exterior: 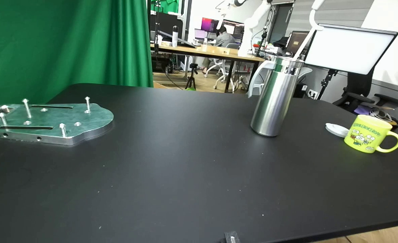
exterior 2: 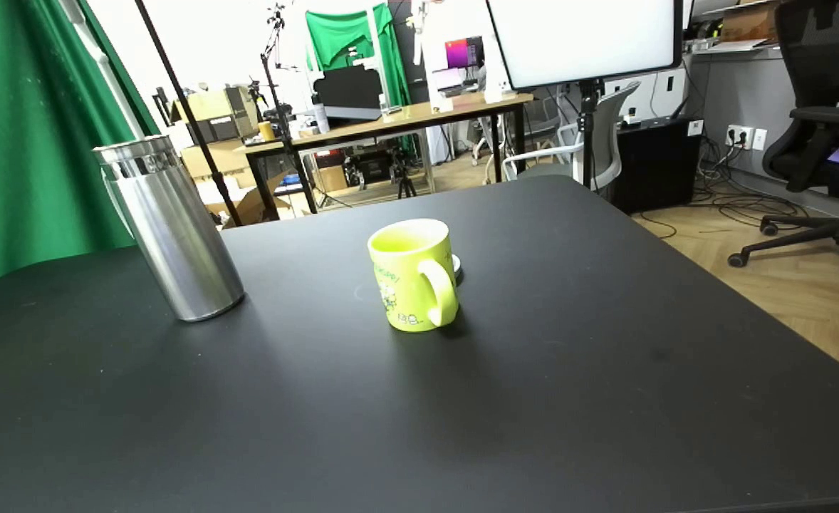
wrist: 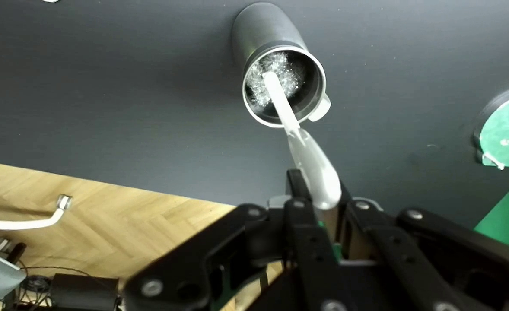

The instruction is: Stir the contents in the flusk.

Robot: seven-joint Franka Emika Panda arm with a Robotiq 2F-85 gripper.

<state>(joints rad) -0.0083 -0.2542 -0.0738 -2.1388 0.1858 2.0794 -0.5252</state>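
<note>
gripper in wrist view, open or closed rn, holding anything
Gripper: closed, holding the white-handled tool.

I've got a round-cornered black desk (exterior: pixel 172 175), pale specks (exterior: pixel 263 215) scattered over the top. Steel flask (exterior: pixel 276 99) stands on its base toward the far edge. Yellow-green mug (exterior: pixel 368 133) upright, nearer the right edge than the flask is. White disc (exterior: pixel 336 129) lies just beside the mug; I can't tell if they touch. Metal plate (exterior: pixel 50 118) sits across the left edge, near the far left corner, partly out of frame in an exterior view. Small dark block (exterior: pixel 232 237) at the near edge, mostly cut off; I can't make out what it is.
</note>
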